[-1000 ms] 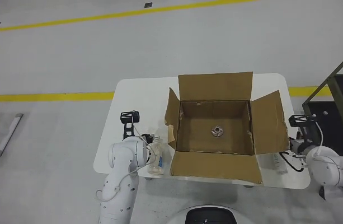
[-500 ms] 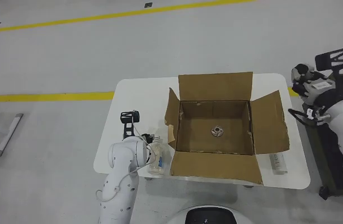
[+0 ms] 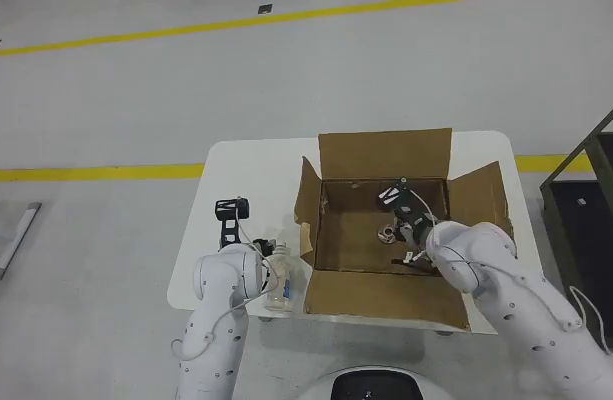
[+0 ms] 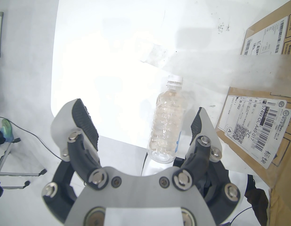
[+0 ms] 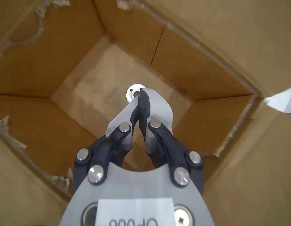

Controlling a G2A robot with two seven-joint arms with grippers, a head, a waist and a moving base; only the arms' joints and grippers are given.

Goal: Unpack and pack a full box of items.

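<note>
Because a metal disc [image 5: 132, 93] was the one thing on the box [image 3: 386, 155] floor, the right gripper [image 5: 140, 96] hung just above it, fingers pressed shut on nothing, arm angled in over the box's near right corner. The bottle [image 4: 168, 123] lay at the table's [image 3: 246, 170] near edge beside the box, probably already unpacked. The left gripper [image 4: 140, 115] hovered over it, fingers spread wide.

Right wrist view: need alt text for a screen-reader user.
The right end effector, shut, points down into an open cardboard box, its tips over a small round metal disc on the box floor. The flap edges are torn; whether it touches the disc cannot be told.
</note>
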